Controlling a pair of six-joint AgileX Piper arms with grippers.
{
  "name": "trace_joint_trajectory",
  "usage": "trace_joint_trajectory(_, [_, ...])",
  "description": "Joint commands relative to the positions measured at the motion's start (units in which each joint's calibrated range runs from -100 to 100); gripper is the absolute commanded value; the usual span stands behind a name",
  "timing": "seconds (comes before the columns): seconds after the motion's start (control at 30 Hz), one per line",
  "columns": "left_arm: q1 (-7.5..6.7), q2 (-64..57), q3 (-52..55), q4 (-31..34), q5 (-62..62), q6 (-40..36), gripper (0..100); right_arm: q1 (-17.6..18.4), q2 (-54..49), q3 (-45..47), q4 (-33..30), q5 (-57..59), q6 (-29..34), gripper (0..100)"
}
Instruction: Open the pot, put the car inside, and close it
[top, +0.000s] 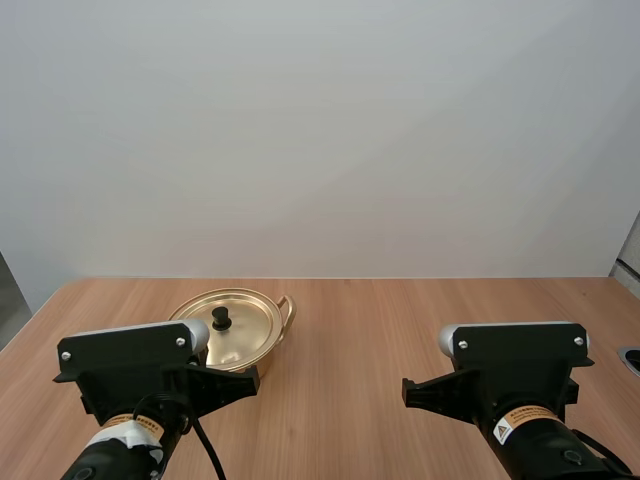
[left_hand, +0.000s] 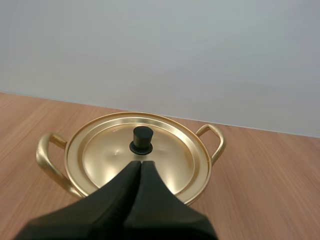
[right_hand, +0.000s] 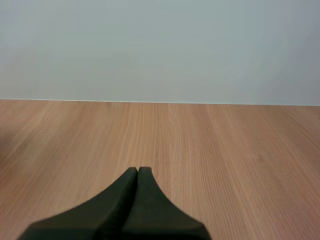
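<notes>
Our left gripper (left_hand: 140, 163), fingers pressed together on nothing, points at the black knob (left_hand: 142, 138) of the lid (left_hand: 172, 155), which is seated on the gold pot (top: 237, 335) on the left half of the table (top: 400, 330). Our right gripper (right_hand: 137, 170), likewise closed and empty, hovers at the right.

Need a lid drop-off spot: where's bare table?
Bare table right of the pot, through to the right edge and ahead of the right claw. Crowded only at the pot: left claw shut near the lid knob.

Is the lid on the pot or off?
On: the round gold metal lid with a black knob sits level on the gold metal pot.
</notes>
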Motion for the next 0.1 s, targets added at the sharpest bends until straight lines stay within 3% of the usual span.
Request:
trace_joint_trajectory(0.0, [0.04,0.0,0.0,0.0,0.0,0.0,0,0.0,0.0,0.0,0.0,-0.1,0.0,0])
trace_joint_trajectory(0.07, [0.04,0.0,0.0,0.0,0.0,0.0,0,0.0,0.0,0.0,0.0,-0.1,0.0,0])
